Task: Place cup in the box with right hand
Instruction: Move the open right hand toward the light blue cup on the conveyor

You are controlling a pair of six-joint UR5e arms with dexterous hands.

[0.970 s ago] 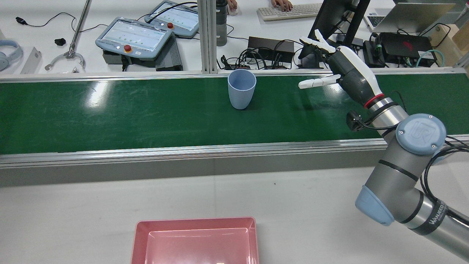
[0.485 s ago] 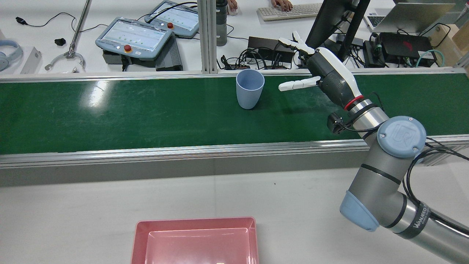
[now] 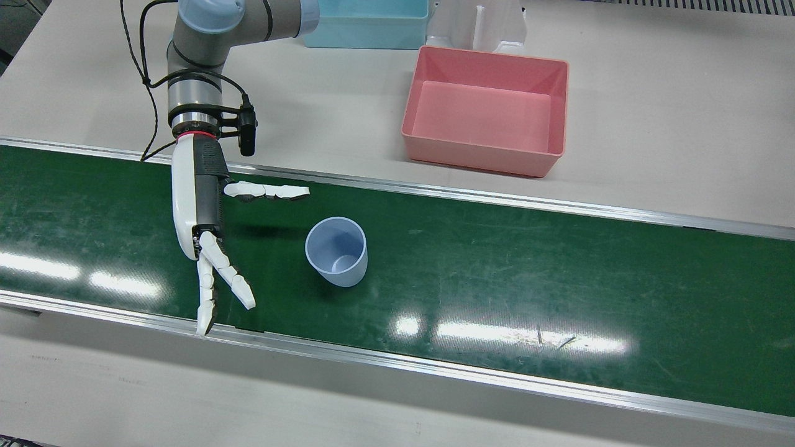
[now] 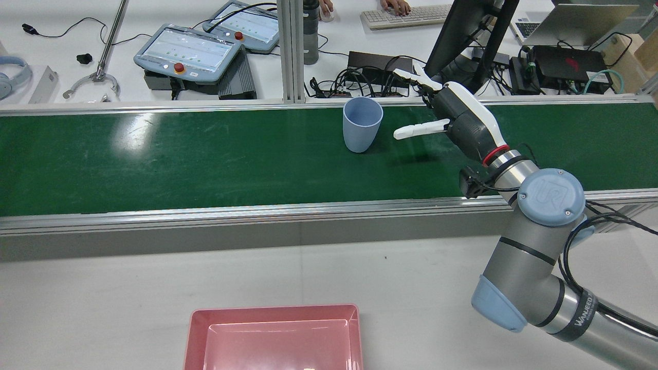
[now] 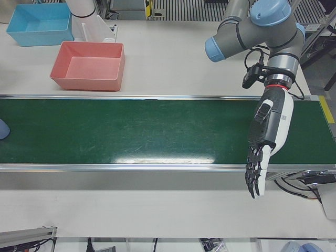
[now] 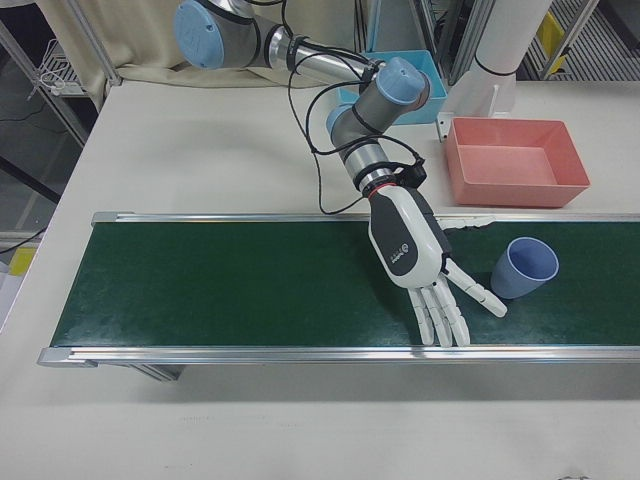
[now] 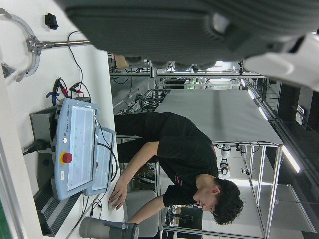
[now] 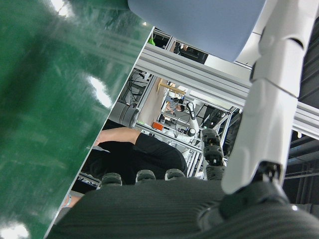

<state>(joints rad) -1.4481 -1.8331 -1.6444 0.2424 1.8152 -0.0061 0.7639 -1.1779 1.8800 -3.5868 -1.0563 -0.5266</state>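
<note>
A light blue cup (image 3: 335, 251) stands upright on the green belt (image 3: 559, 273); it also shows in the rear view (image 4: 362, 125), the right-front view (image 6: 523, 268) and at the left edge of the left-front view (image 5: 2, 128). My right hand (image 3: 197, 211) is open with fingers spread, just beside the cup and not touching it; it also shows in the rear view (image 4: 460, 121) and the right-front view (image 6: 410, 245). The empty pink box (image 3: 484, 155) sits on the table beyond the belt. My left hand (image 5: 270, 123) is open and empty over the belt's other end.
A blue bin (image 3: 366, 25) and a white stand (image 3: 478, 25) stand behind the pink box. Metal rails (image 3: 497, 198) edge the belt. Teach pendants (image 4: 190, 51), cables and a monitor lie past the belt's far side in the rear view.
The cup has travelled along the belt toward my right hand. My right hand has moved toward the cup and lowered, still open.
</note>
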